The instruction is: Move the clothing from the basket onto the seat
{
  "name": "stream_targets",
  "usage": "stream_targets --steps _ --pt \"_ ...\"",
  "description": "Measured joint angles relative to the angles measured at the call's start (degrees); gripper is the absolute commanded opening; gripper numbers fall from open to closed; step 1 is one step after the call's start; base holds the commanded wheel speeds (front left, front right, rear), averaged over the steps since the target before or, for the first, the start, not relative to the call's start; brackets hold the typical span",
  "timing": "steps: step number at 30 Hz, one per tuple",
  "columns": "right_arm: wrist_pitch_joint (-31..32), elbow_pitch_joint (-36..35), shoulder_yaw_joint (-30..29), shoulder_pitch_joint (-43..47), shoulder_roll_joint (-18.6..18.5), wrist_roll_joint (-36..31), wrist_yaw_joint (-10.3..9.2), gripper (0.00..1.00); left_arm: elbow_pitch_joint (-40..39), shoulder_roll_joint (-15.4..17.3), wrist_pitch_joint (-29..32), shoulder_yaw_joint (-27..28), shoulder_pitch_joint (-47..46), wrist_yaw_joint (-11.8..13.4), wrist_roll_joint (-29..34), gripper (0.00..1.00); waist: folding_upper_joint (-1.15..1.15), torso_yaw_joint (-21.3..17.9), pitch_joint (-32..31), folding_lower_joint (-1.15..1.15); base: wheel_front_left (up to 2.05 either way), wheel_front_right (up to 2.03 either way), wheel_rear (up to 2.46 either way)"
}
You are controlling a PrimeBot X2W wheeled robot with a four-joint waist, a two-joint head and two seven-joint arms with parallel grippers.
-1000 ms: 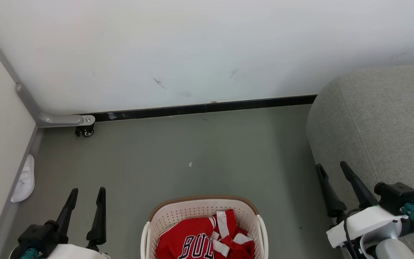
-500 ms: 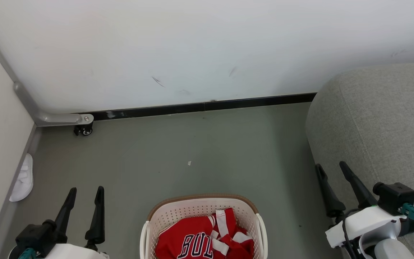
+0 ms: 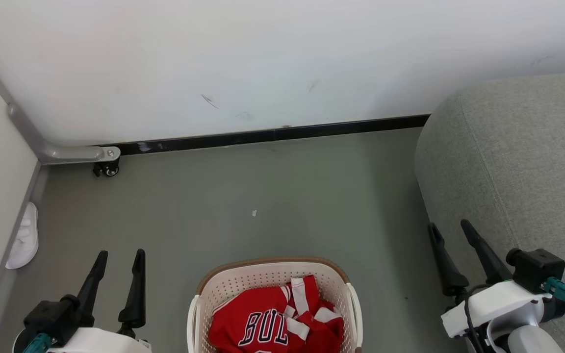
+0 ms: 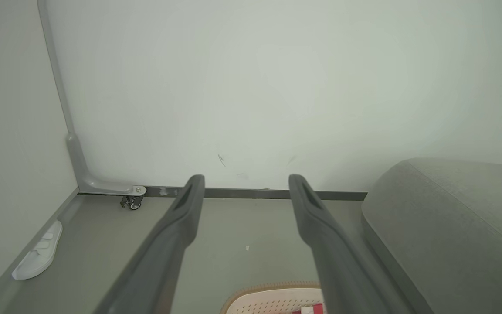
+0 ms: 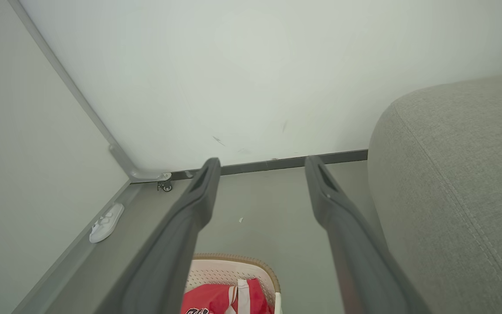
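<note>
Jaws spread and empty, the left gripper at lower left and right gripper at lower right flank the basket at bottom centre, where the clothing lies bunched, inward and below both, seemingly nearer the left, with the seat just beside the right.

Showing red clothing with white stripes and black-and-white lettering, a cream perforated basket rimmed brown, a grey sofa, a white slipper.
</note>
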Motion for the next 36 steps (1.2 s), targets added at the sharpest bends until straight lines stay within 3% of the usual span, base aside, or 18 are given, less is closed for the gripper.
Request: stream_targets --steps 36 --pt "0.0 -2.1 0.2 -2.4 0.9 -0.9 0.00 1.00 0.0 0.4 0.0 -1.3 -4.0 -1.3 1.7 1.00 0.00 -2.0 10.4 -0.01 0.00 0.00 0.00"
